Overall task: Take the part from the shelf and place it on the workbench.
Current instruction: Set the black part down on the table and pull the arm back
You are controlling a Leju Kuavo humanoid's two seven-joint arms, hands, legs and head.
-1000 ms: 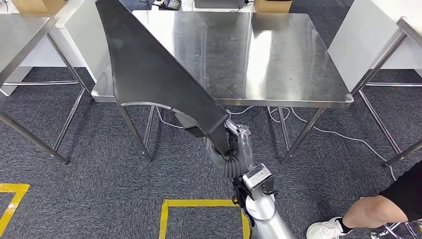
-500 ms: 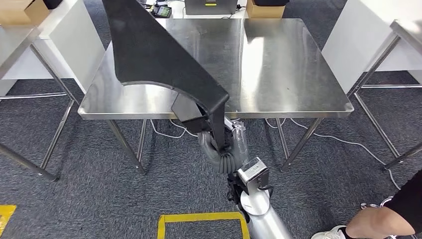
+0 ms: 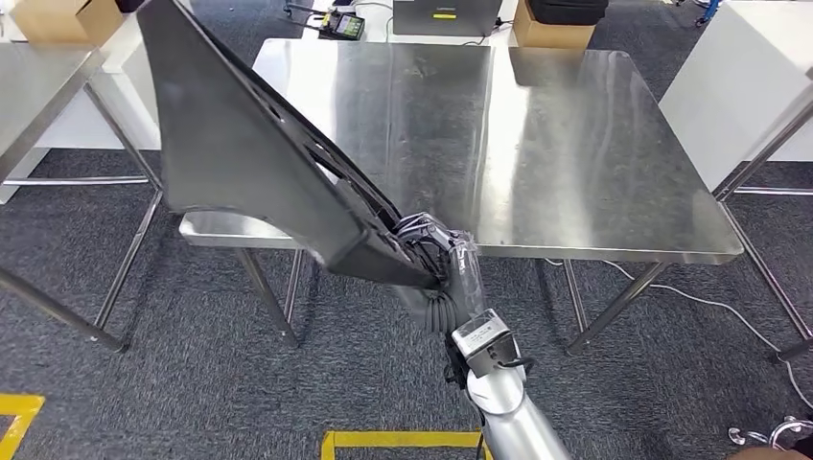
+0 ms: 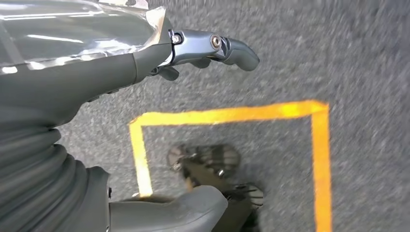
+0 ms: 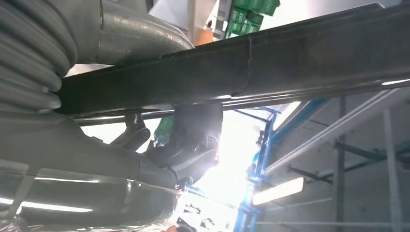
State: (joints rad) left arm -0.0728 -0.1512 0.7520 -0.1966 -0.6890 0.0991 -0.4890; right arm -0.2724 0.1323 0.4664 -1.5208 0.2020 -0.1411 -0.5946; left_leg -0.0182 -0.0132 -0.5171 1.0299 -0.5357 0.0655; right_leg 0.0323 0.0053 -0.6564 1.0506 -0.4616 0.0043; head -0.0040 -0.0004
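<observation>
while the right hand [image 3: 429, 251] fingers [image 5: 193, 145] clamp its narrow end, the part [image 3: 244, 158] slants over the workbench [image 3: 575, 153].

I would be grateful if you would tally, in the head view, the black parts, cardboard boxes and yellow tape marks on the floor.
large black curved plastic part: 1
brown cardboard boxes: 2
yellow floor-tape marks: 2
Total: 5
</observation>
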